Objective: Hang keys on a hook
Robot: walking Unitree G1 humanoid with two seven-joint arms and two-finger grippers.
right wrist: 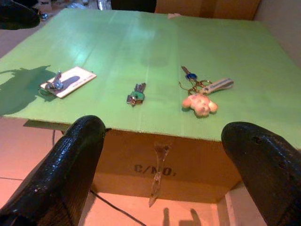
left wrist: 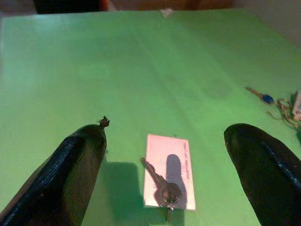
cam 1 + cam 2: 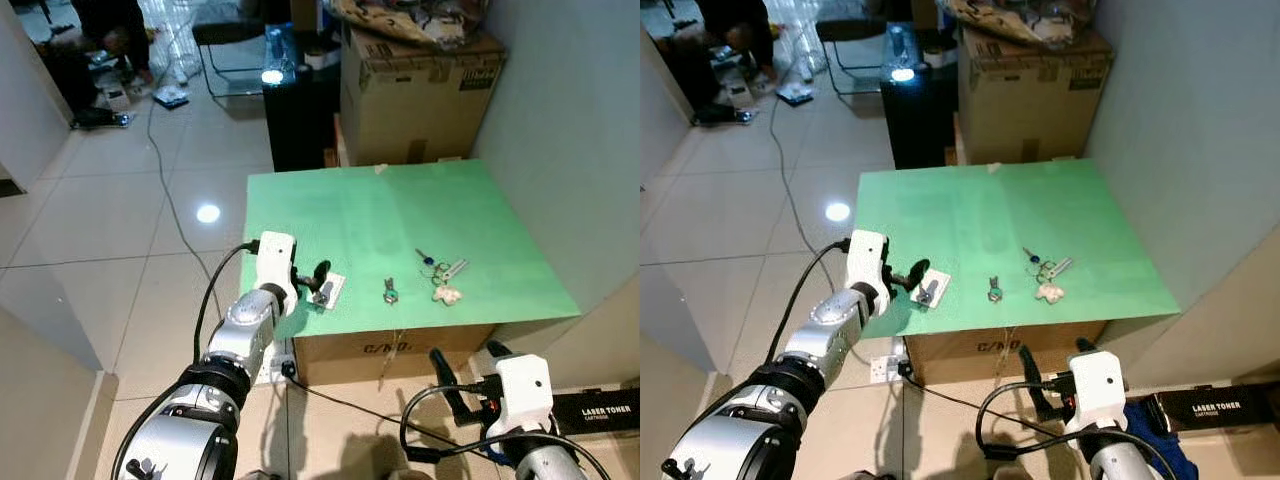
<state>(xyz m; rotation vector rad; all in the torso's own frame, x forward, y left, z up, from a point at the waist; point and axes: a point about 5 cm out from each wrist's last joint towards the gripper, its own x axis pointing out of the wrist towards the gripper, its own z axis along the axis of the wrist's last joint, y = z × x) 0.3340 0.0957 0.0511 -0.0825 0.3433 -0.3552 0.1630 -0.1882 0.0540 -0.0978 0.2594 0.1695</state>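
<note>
Honestly, the left gripper (image 2: 164, 174) hangs with fingers spread wide well above the hook plate (image 2: 168, 172) near the front left edge of the green table (image 3: 400, 215), nothing pinched. The bunch of keys (image 3: 441, 274) lies well apart to its right, a green-tagged key (image 3: 390, 290) between, so closing now would likely grab only air, not keys. The right gripper (image 1: 164, 165), also spread, sits low before the table.

You're looking at a glossy white tiled floor (image 3: 120, 220), a large brown cardboard box (image 3: 415, 95) against the grey wall (image 3: 560, 130), and perhaps a black cabinet (image 3: 295, 115) beside it.
</note>
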